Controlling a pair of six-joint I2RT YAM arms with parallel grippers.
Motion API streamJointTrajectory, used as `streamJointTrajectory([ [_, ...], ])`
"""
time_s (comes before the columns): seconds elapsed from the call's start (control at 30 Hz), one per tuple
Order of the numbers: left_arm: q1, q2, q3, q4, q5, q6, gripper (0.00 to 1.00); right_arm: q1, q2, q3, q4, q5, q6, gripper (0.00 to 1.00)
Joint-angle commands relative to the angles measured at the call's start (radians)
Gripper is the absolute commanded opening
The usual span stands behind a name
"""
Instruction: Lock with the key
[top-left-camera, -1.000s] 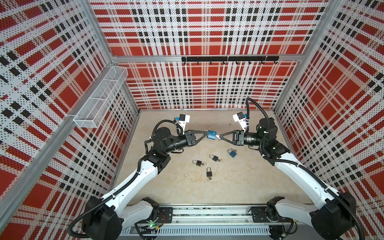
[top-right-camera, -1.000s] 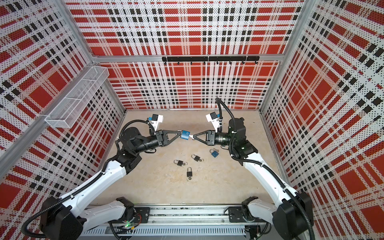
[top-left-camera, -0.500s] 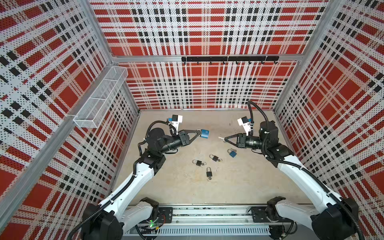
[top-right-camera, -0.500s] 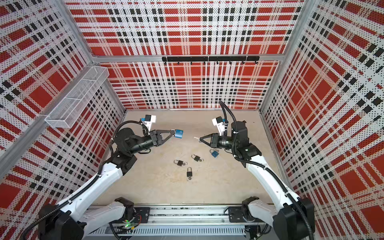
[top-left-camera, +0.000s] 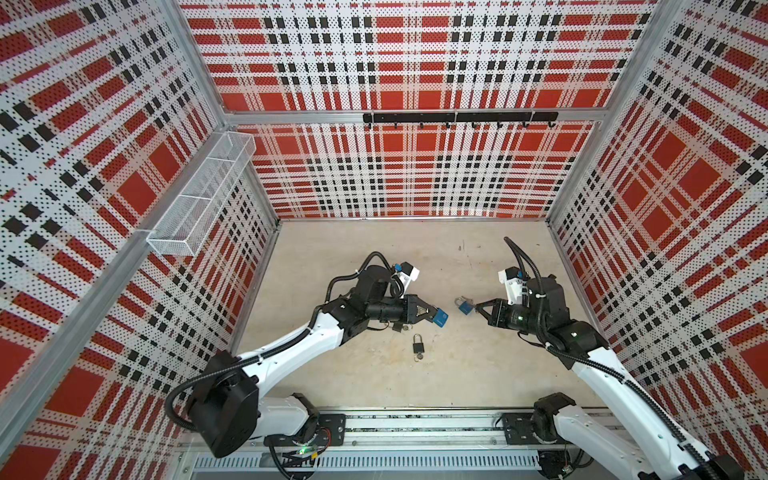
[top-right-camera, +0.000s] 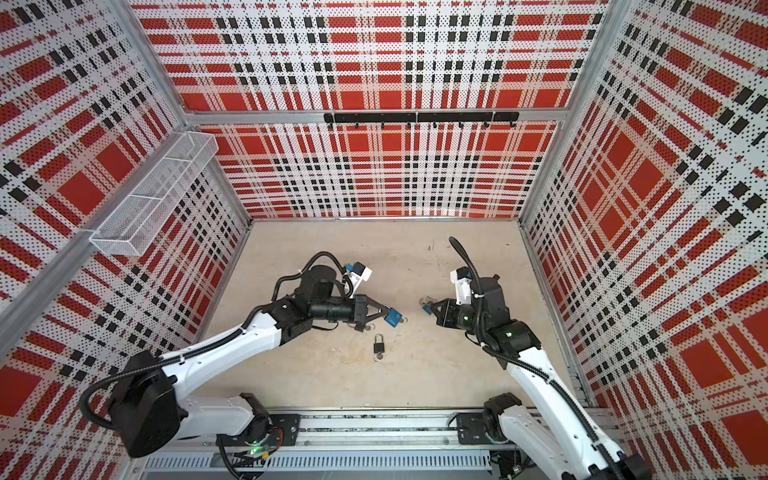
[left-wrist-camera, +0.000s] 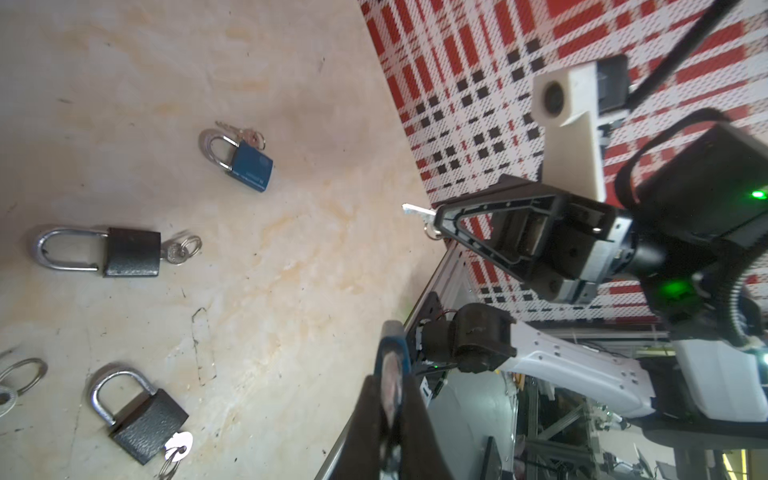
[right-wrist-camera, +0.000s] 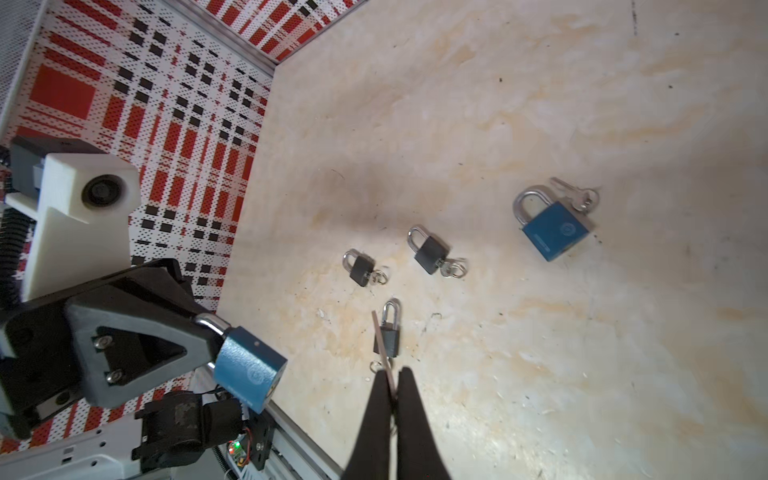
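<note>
My left gripper (top-left-camera: 432, 313) is shut on a blue padlock (top-left-camera: 441, 318), gripped at its shackle end with the body sticking out; in the right wrist view the same padlock (right-wrist-camera: 247, 368) shows beside the left gripper (right-wrist-camera: 205, 332). In the left wrist view the padlock (left-wrist-camera: 390, 365) is edge-on between the jaws. My right gripper (top-left-camera: 477, 307) is shut on a small silver key (left-wrist-camera: 417, 210), whose blade points at the padlock across a short gap. The key (right-wrist-camera: 383, 343) shows as a thin strip at the right gripper's (right-wrist-camera: 392, 374) tips.
A second blue padlock (top-left-camera: 465, 306) with keys lies on the floor just beyond the right gripper. A black padlock (top-left-camera: 417, 345) lies toward the front; two more black padlocks (right-wrist-camera: 361, 270) (right-wrist-camera: 432, 253) lie nearby. A wire basket (top-left-camera: 199, 195) hangs on the left wall.
The two grippers, tip to tip at the padlock a second ago, have drawn apart. Both have come down and toward the front, the left carrying the padlock, the right the key.
</note>
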Motion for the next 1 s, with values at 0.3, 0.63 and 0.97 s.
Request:
streamJointTrajectory([
  [0.3, -0.151, 0.361, 0.189, -0.016, -0.031, 0.079, 0.00, -0.020, -0.186, -0.169, -0.077, 0.133, 0.044, 0.00],
  [0.63, -0.211, 0.560, 0.322, -0.117, -0.123, 0.093, 0.00, -0.060, -0.318, -0.256, -0.135, 0.122, 0.097, 0.00],
  [0.97, -0.235, 0.647, 0.380, -0.167, -0.150, 0.097, 0.00, -0.061, -0.348, -0.274, -0.156, 0.120, 0.108, 0.00],
])
